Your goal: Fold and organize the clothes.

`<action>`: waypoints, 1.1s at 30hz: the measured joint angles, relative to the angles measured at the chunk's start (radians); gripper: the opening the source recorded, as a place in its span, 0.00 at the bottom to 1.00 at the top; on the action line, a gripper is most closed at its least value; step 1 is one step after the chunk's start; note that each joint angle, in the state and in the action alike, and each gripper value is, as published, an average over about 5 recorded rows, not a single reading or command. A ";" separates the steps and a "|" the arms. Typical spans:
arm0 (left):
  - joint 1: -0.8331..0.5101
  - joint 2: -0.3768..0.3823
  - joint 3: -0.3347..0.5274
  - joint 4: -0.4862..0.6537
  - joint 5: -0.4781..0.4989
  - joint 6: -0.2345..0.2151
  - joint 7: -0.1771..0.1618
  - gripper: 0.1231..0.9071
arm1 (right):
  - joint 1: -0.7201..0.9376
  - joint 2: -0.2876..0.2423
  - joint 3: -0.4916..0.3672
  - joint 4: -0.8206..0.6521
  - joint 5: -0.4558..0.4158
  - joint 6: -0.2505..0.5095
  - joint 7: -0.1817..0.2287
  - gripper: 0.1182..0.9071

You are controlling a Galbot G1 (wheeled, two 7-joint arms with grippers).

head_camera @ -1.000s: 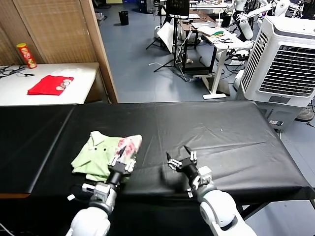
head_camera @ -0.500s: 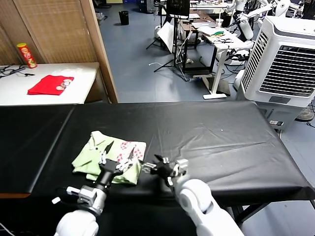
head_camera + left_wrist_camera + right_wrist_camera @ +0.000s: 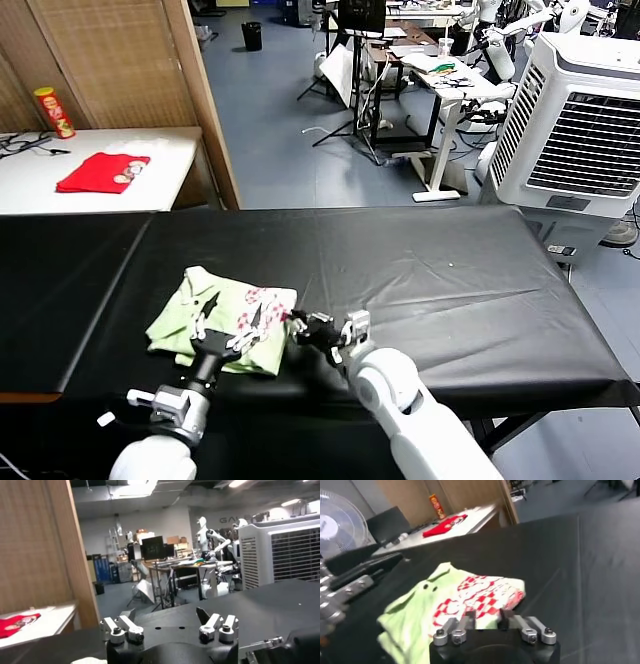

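Your left gripper (image 3: pixel 229 318) gapes empty over the shirt (image 3: pixel 222 318) (near table (image 3: pixel 450 290) front edge); right gripper's (image 3: pixel 300 327) jaws nearly closed beside it.

The room is bright, lit by long lamps (image 3: pixel 142 484) on the ceiling. The black desk (image 3: pixel 420 270) soaks up light and shows only faint shine on its wrinkles. Shadows are soft and small. In the right wrist view the shirt (image 3: pixel 455 605) looks a bit fuzzy. In the left wrist view the far room looks hazy and pale.
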 joint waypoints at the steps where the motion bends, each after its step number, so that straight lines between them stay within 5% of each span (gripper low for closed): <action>1: 0.001 -0.003 -0.001 0.000 0.002 -0.001 0.000 0.86 | 0.008 -0.007 0.002 -0.011 -0.012 0.005 -0.007 0.05; 6: 0.009 -0.011 -0.010 0.002 0.007 -0.008 -0.004 0.86 | 0.019 -0.026 0.017 -0.035 -0.002 0.013 -0.014 0.00; 11: 0.017 -0.011 -0.020 0.006 0.007 -0.014 -0.008 0.86 | -0.006 -0.028 0.037 0.013 0.102 -0.014 0.035 0.04; 16: 0.017 -0.014 -0.021 0.015 0.008 -0.019 -0.009 0.86 | -0.040 -0.028 0.043 0.073 0.220 -0.060 0.092 0.35; 22: 0.013 -0.016 -0.019 0.021 0.009 -0.020 -0.009 0.86 | -0.052 -0.011 0.022 0.082 0.264 -0.090 0.112 0.75; 25: 0.015 -0.016 -0.022 0.021 0.010 -0.020 -0.009 0.86 | -0.050 0.001 0.010 0.070 0.257 -0.089 0.109 0.82; 28: 0.018 -0.018 -0.026 0.020 0.011 -0.020 -0.010 0.86 | -0.044 0.011 -0.003 0.053 0.247 -0.088 0.103 0.72; 33: 0.019 -0.023 -0.027 0.019 0.013 -0.021 -0.011 0.86 | -0.034 0.017 -0.016 0.031 0.221 -0.080 0.090 0.37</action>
